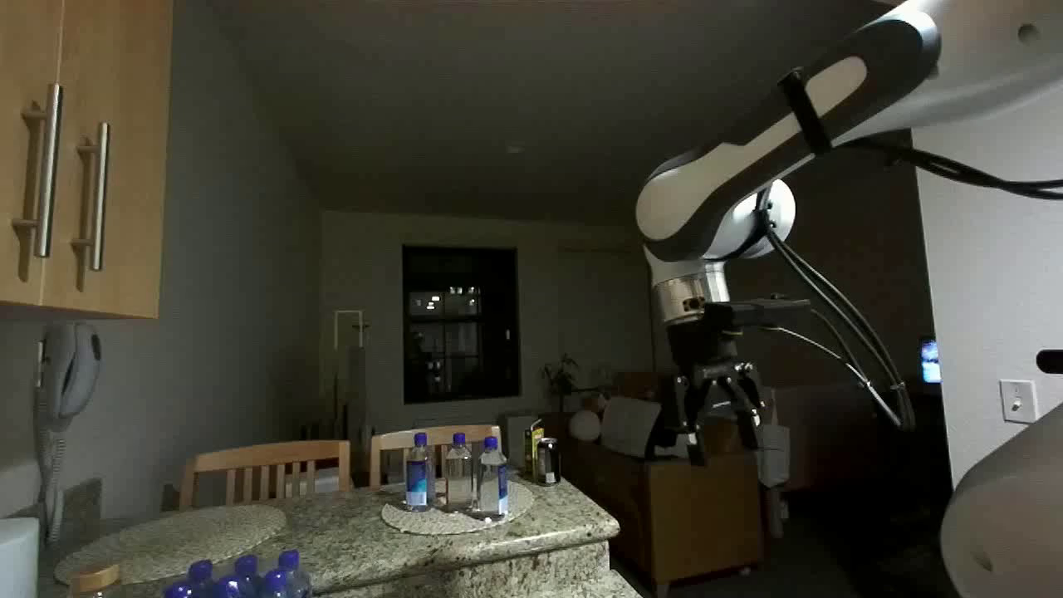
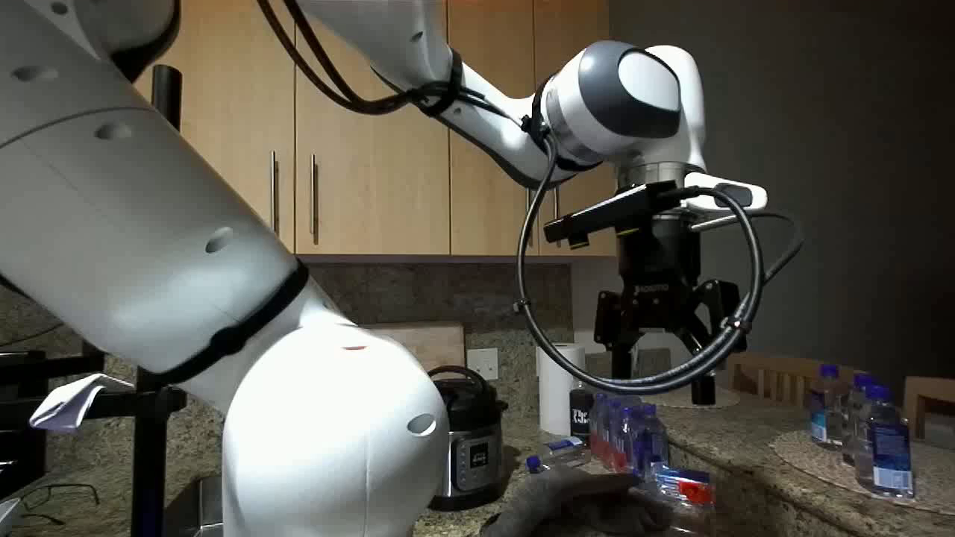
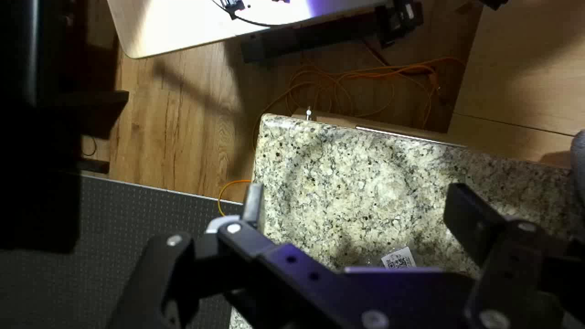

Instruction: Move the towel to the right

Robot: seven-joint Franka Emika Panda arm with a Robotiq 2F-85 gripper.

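A grey towel (image 2: 548,496) lies crumpled on the counter at the bottom of an exterior view, partly cut off by the frame edge. A small grey edge at the right border of the wrist view (image 3: 579,157) may be the same towel; I cannot tell for sure. My gripper (image 2: 662,379) hangs pointing down, well above the counter, and holds nothing. It also shows in an exterior view (image 1: 722,440). In the wrist view its fingers (image 3: 355,201) are wide apart over bare granite, with the towel not between them.
Several capped bottles (image 2: 627,436) and a clear package (image 2: 685,488) stand beside the towel. A pressure cooker (image 2: 470,440) and paper roll (image 2: 559,388) are behind. Three bottles (image 1: 455,473) stand on the raised ledge (image 1: 349,531). The granite counter's edge (image 3: 263,151) shows in the wrist view.
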